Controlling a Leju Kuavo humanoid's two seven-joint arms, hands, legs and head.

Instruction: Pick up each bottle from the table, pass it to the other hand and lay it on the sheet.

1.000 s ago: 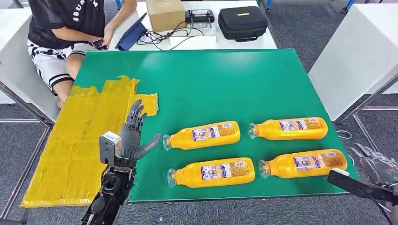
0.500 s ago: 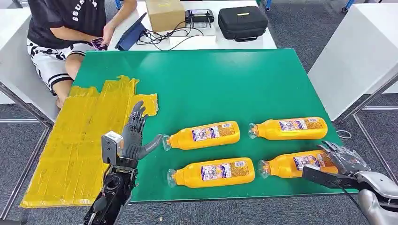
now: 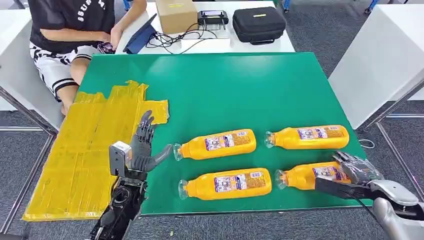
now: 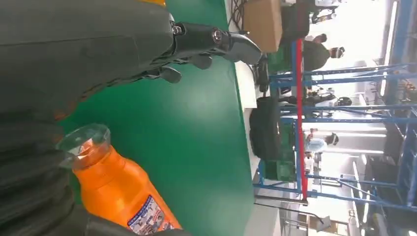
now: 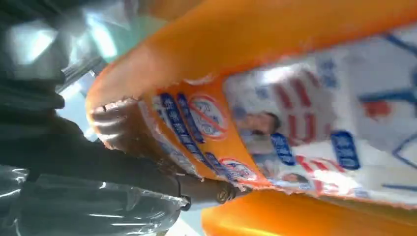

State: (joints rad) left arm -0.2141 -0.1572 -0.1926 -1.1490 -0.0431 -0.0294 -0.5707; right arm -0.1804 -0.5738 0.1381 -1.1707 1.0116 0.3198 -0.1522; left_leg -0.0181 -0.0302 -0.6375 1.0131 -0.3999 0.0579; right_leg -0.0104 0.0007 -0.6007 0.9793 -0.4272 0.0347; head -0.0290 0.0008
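Yellow sheet [image 3: 85, 160]: flat on the green table's [image 3: 225, 90] left side.
Left hand [image 3: 144, 149]: upright, fingers spread, holding nothing.
Bottles: four lying on their sides (caps leftward).
Right hand [image 3: 356, 169]: over the near-right bottle [image 3: 307, 176]; grasp unclear.

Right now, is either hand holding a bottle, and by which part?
Left hand holds nothing. Right hand lies over the near-right orange plastic bottle's base end; grip cannot be told.
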